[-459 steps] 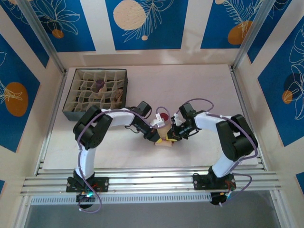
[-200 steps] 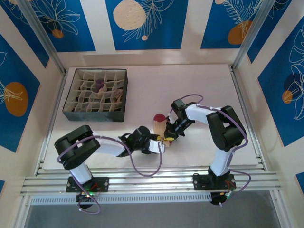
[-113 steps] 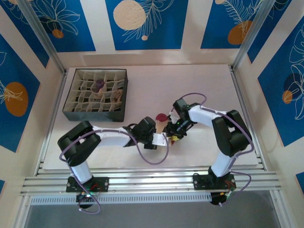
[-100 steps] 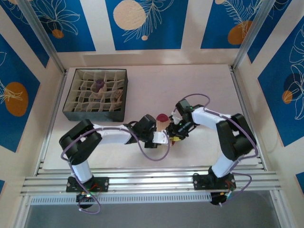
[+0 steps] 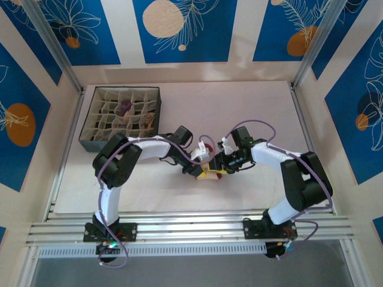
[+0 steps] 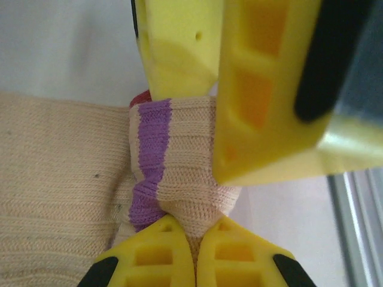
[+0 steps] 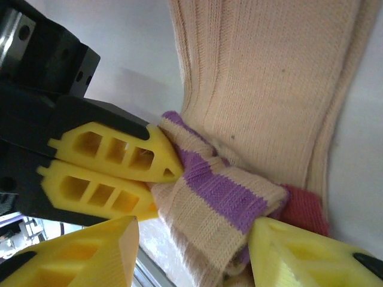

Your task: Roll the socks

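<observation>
The tan sock (image 7: 263, 72) with a purple-striped cuff (image 6: 179, 173) and a dark-red toe (image 7: 302, 209) lies bunched near the table's front middle (image 5: 210, 174). My left gripper (image 6: 192, 239) is shut, pinching the cuff's edge between its yellow fingertips; in the top view it comes in from the left (image 5: 201, 167). My right gripper (image 7: 194, 257) stands open, its two fingers either side of the folded cuff, and reaches in from the right (image 5: 221, 165). A rolled purple sock (image 5: 124, 107) and a brownish one (image 5: 149, 119) sit in the divider box.
A dark divider box (image 5: 87, 134) with several cells stands at the back left of the table. The pale table top (image 5: 263, 113) stretches open to the right and behind the grippers. An aluminium rail (image 5: 191, 227) runs along the front edge.
The left arm's elbow has swung up and back while its gripper stayed at the sock. The sock's red toe still lies toward the back, behind the two grippers.
</observation>
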Robot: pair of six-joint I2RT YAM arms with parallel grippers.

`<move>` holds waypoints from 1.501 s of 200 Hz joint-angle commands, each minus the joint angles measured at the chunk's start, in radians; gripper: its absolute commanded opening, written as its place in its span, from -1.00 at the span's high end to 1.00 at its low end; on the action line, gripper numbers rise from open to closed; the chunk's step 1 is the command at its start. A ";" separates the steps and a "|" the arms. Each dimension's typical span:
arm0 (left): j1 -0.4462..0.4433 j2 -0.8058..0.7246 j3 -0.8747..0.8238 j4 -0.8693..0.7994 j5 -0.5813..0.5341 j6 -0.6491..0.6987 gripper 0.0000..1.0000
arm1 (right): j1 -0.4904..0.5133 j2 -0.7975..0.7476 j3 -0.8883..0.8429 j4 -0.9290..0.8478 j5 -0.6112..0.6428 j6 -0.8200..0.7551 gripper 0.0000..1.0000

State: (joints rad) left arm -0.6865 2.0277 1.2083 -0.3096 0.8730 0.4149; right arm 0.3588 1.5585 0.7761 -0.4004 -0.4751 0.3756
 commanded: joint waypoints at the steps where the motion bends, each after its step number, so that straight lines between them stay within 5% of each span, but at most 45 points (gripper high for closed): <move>1: 0.033 0.074 0.006 -0.150 0.021 -0.114 1.00 | 0.017 0.045 0.012 0.053 -0.051 -0.007 -0.02; 35: 0.049 0.098 0.028 -0.187 -0.025 -0.143 1.00 | 0.032 0.119 0.052 -0.001 0.006 -0.002 0.51; 68: 0.047 0.036 -0.024 -0.110 -0.051 -0.114 0.69 | 0.042 0.197 0.108 -0.126 0.105 0.027 1.00; 104: 0.034 -0.196 -0.202 0.133 -0.098 -0.009 0.47 | 0.050 0.247 0.142 -0.208 0.152 0.036 1.00; 174: -0.141 -0.521 -0.559 0.597 -0.541 0.265 0.27 | 0.072 0.272 0.189 -0.262 0.166 0.038 1.00; 213: -0.258 -0.490 -0.593 0.693 -0.760 0.337 0.07 | 0.075 0.282 0.202 -0.275 0.158 0.037 1.00; 280: -0.313 -0.301 -0.574 0.843 -0.905 0.359 0.04 | 0.082 0.276 0.206 -0.291 0.132 0.033 1.00; 289: -0.317 -0.287 -0.567 0.843 -0.911 0.358 0.11 | 0.084 0.276 0.204 -0.287 0.121 0.031 1.00; 300: -0.318 -0.288 -0.555 0.818 -0.904 0.351 0.43 | 0.087 0.271 0.200 -0.284 0.111 0.030 0.90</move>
State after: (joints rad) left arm -0.9920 1.7081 0.6243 0.5014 0.0147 0.7544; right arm 0.4301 1.7924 1.0016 -0.6178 -0.4332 0.4023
